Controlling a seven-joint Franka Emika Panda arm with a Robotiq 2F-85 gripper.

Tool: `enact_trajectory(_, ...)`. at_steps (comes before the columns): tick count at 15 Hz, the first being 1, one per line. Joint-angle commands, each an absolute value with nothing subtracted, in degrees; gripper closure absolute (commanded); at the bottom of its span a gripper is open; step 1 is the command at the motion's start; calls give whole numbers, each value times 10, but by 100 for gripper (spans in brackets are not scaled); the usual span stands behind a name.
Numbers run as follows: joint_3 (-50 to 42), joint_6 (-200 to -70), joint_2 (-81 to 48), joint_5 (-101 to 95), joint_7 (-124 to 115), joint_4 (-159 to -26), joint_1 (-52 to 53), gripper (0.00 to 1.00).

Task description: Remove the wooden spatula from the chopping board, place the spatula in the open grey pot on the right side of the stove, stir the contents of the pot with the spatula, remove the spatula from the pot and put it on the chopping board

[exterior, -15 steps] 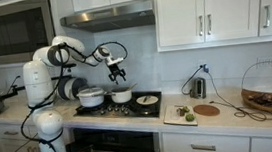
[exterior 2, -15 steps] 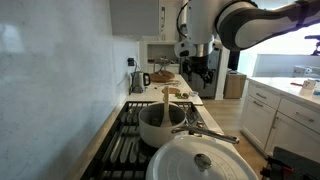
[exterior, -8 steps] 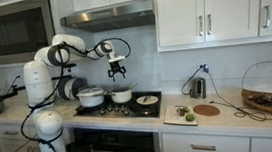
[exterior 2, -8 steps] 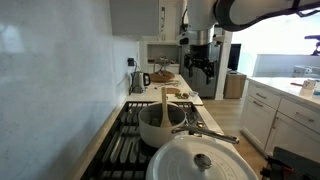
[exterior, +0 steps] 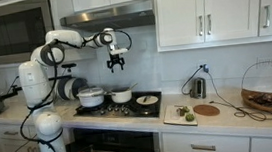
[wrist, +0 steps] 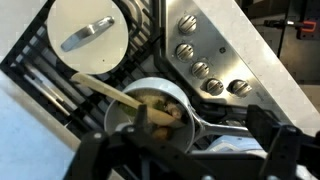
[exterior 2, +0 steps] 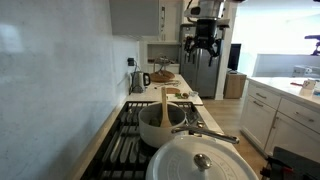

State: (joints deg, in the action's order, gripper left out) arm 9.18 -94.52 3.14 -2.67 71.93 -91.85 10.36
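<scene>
Spatula leaning in grey pot on the stove; claw hangs high above, fully open and empty. Stirring or retrieval probably pending; next move calls for descending and regripping the spatula.

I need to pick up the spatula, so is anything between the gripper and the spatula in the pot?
Nothing visible. The gripper hangs open above the stove; the spatula leans in the grey pot, only open air between them.
</scene>
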Motion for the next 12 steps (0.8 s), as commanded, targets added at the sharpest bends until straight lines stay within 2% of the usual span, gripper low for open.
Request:
enact_trajectory(1,89,-913,36,-8,837,-875,105,0)
enact_trajectory(12,101,-778,-35,-35,1136,-751,110,0)
